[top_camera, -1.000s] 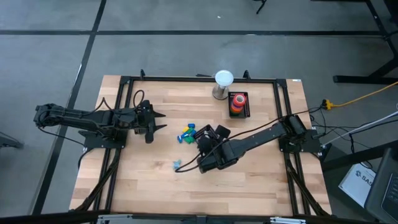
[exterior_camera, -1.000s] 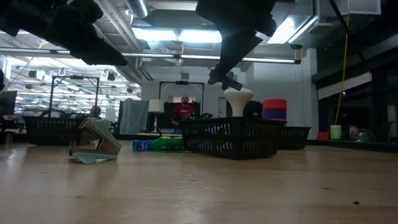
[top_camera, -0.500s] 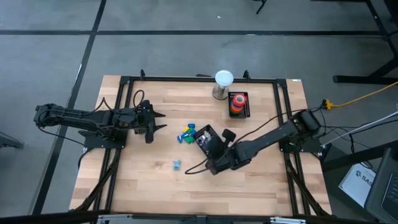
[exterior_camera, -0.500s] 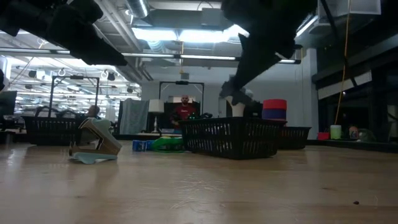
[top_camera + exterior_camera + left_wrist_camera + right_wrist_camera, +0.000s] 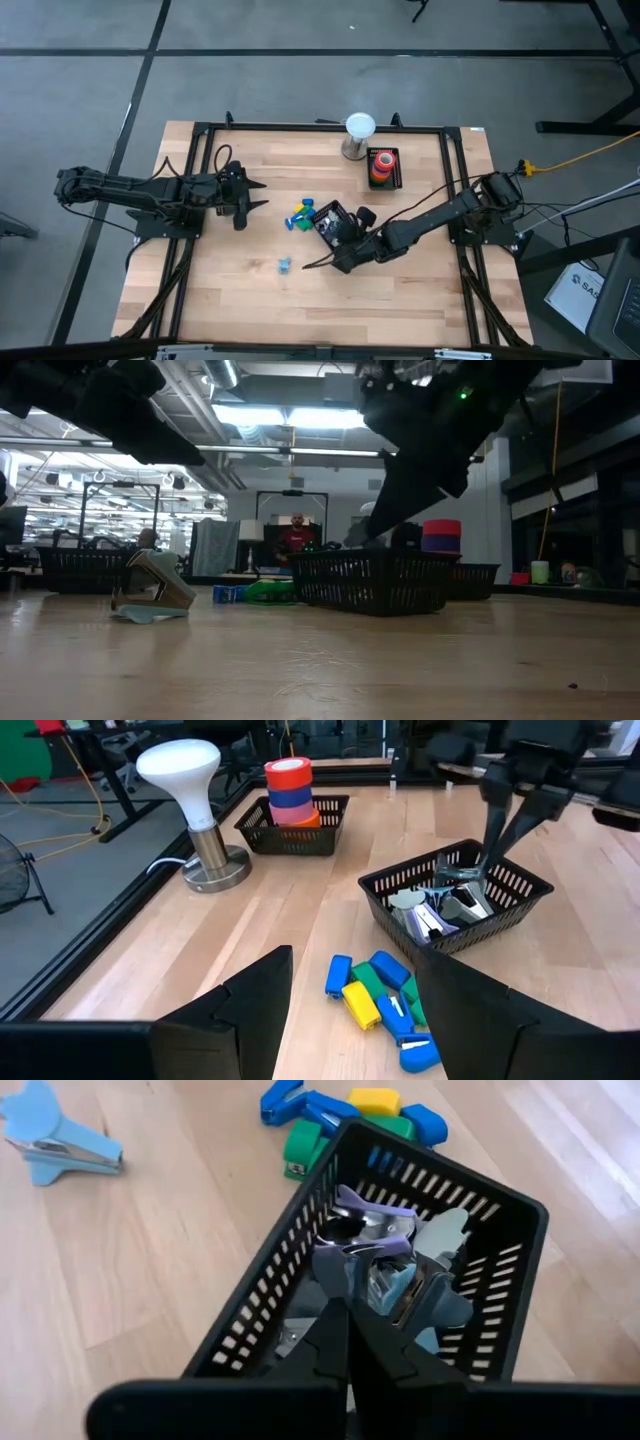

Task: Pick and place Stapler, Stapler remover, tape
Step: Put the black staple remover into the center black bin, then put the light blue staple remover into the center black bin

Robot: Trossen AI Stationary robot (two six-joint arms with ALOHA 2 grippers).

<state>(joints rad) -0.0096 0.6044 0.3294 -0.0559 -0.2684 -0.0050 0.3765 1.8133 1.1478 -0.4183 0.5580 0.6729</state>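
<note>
High view: the right claw (image 5: 340, 262) hangs just at the near edge of the black mesh basket (image 5: 330, 222) in the middle of the wooden counter (image 5: 240, 300). From the right wrist view its fingers (image 5: 345, 1342) are closed on a dark grey-blue staple remover, tips over the basket's rim, and inside the basket lie several staple removers (image 5: 385, 1275) in grey, purple and pale blue. One light blue staple remover (image 5: 285, 265) lies alone on the bare wood, well apart from the basket on the side toward the left arm. A heap of small staplers (image 5: 300, 214), blue, green and yellow, sits just beside the basket. Farther back, a smaller black tray (image 5: 395, 168) holds the stacked tape rolls (image 5: 381, 163), red on top, and next to it stands a white mushroom-shaped lamp (image 5: 359, 135) on a metal base. The left claw (image 5: 255, 195) waits to the side above the counter, released with its fingers spread, near the stapler heap but not touching it. Low view shows a person (image 5: 296, 538) in red far behind the counter.
</note>
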